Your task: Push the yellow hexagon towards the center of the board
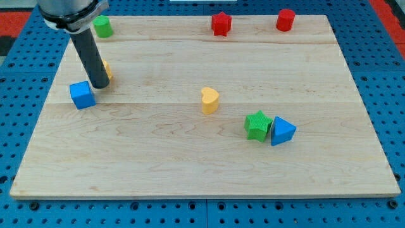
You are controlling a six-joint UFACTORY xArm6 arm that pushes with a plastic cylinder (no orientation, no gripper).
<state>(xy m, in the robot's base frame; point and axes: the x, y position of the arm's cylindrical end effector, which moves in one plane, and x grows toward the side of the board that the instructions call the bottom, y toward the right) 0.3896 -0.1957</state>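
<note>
The yellow hexagon (107, 70) sits near the board's left side, mostly hidden behind my rod; only a sliver shows on the rod's right. My tip (99, 85) rests on the board touching or just left of the hexagon, and just right of and above the blue cube (82, 95). A yellow heart-shaped block (210, 100) stands near the board's centre.
A green cylinder-like block (102, 26) is at the top left. A red star (221, 24) and a red cylinder (285, 20) are along the top edge. A green star (257, 125) touches a blue triangle (282, 131) at lower right. The wooden board (190, 171) lies on blue pegboard.
</note>
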